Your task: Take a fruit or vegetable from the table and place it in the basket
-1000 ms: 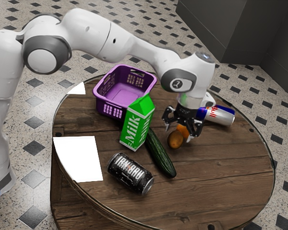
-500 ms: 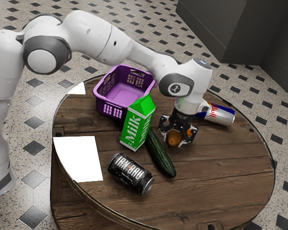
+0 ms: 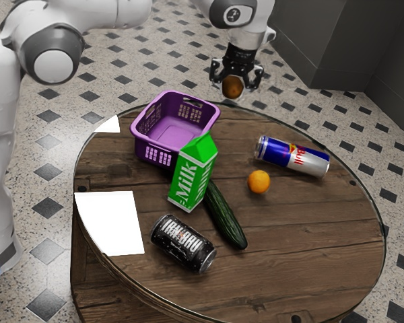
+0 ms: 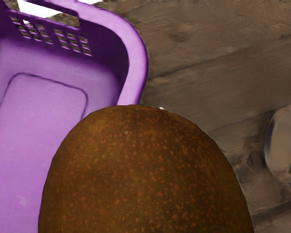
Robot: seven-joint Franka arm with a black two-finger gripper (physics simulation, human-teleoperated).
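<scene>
Exterior view, left to right: purple basket (image 3: 143,140); black can (image 3: 183,243), on its side; milk carton (image 3: 192,173); cucumber (image 3: 225,217); gripper (image 3: 232,95) raised, gripping brown fruit (image 3: 233,86) from both sides; orange (image 3: 258,182) on table (image 3: 316,235); blue-silver can (image 3: 291,156) lying near orange

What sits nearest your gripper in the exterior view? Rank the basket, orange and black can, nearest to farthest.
From my gripper:
1. Basket: beside the milk carton.
2. Orange: between the cucumber and the blue-and-silver can.
3. Black can: on the cucumber's other side, toward the exterior view's left.
</scene>
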